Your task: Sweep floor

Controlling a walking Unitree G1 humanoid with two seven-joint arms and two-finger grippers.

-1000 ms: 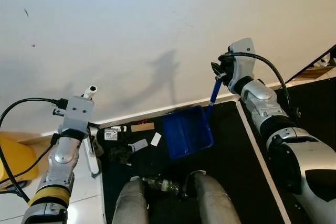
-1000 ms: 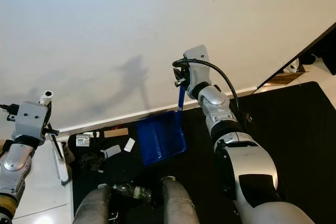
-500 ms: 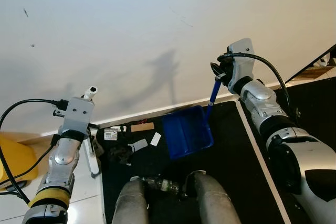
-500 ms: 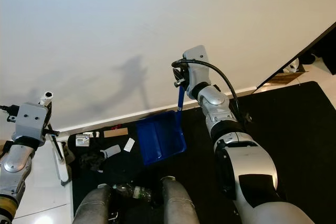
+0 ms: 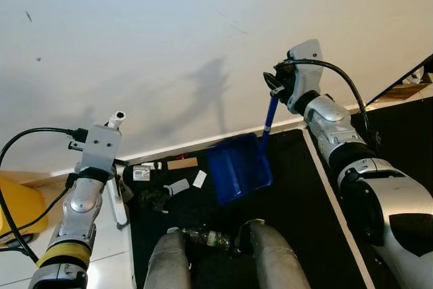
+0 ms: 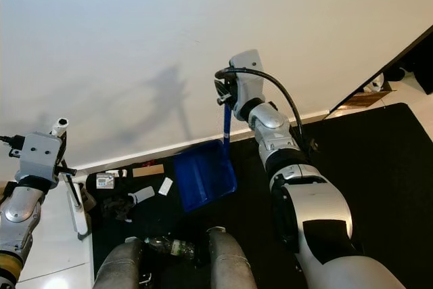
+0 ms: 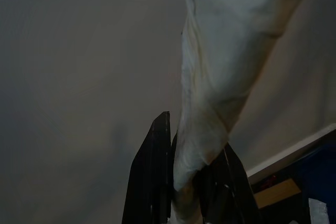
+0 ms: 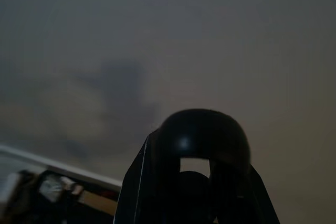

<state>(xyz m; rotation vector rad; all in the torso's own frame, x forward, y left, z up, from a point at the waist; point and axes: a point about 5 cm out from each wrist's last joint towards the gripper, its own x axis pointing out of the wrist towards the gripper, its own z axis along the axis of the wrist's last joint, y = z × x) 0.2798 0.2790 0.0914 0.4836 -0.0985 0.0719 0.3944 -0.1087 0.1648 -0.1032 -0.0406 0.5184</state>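
A blue dustpan (image 5: pixel 238 167) rests tilted on the black mat (image 5: pixel 304 201) just in front of the skirting. Its blue handle (image 5: pixel 268 120) rises to my right gripper (image 5: pixel 274 86), which is shut on the handle's black end (image 8: pixel 197 135). On the left, my left gripper (image 7: pixel 191 192) is shut on the white broom handle (image 7: pixel 220 77), held upright with its tip (image 5: pixel 116 116) above the wrist. Scraps lie between broom and dustpan: white paper pieces (image 5: pixel 200 179), a cardboard strip (image 5: pixel 183 164), a small box (image 5: pixel 142 174) and a black rag (image 5: pixel 154 199).
A white wall (image 5: pixel 169 45) stands close ahead. A plastic bottle (image 5: pixel 206 238) lies between my two legs (image 5: pixel 169 262). A yellow object (image 5: pixel 17 208) sits at the far left on the pale tiled floor (image 5: pixel 108 262). Dark furniture (image 6: pixel 413 52) stands at the far right.
My right gripper has moved a little up and to the left with the dustpan handle, and the dustpan has shifted slightly left. The left arm and broom have stayed put.
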